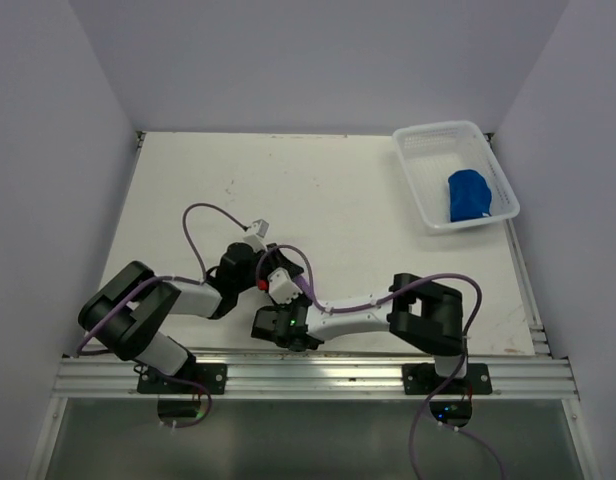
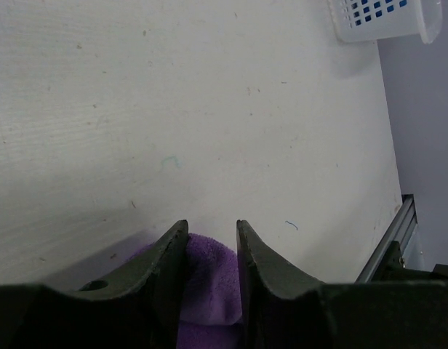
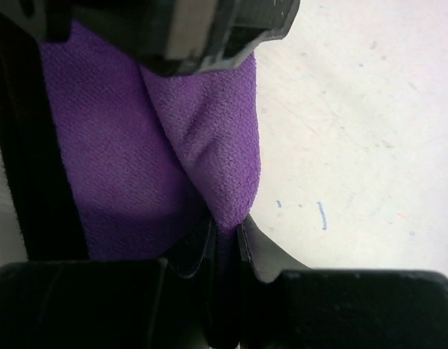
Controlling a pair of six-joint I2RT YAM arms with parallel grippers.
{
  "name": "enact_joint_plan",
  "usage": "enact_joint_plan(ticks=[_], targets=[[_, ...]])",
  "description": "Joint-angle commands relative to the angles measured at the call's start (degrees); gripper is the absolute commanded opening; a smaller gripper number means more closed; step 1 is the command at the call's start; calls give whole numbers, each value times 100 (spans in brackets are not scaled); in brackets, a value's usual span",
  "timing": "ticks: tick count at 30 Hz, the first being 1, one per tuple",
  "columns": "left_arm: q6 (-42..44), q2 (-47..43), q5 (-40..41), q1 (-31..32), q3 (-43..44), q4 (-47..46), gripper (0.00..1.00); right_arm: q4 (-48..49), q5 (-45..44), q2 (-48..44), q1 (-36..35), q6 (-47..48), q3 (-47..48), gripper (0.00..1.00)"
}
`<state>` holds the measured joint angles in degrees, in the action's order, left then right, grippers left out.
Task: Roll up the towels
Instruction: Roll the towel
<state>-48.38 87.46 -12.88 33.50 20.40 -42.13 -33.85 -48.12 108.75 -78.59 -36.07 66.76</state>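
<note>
From above, the blue towel (image 1: 468,195) lies bundled in the basket (image 1: 475,223) at far right, and your left gripper (image 1: 280,290) and right gripper (image 1: 278,328) meet near the front, hiding what they work on. At the left wrist, the jaws stand partly apart, the purple towel (image 2: 209,291) between them. At the right wrist, the jaws pinch a fold of it, almost closed. Rolling this towel seems in hand; next, keep the fold tight and turn it over.
</note>
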Motion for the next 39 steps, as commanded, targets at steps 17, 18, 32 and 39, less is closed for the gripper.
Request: enact_joint_plan(ticks=[17,18,32,39], targets=[[22,-309,-539,350,333,-480,38,-1625,-2202,1350,-895,-111,1058,0],[30,-309,-540,394,359,-594,38,-1660,-2237,1438,-904,-93,1102,0],[171,431,-541,649,553,-156,37,-1441,-2228,1562,-1045,408,1006,0],[970,-554,882,352,702,1636,38,-1283,-2061,1439,-1071,461,830,0]])
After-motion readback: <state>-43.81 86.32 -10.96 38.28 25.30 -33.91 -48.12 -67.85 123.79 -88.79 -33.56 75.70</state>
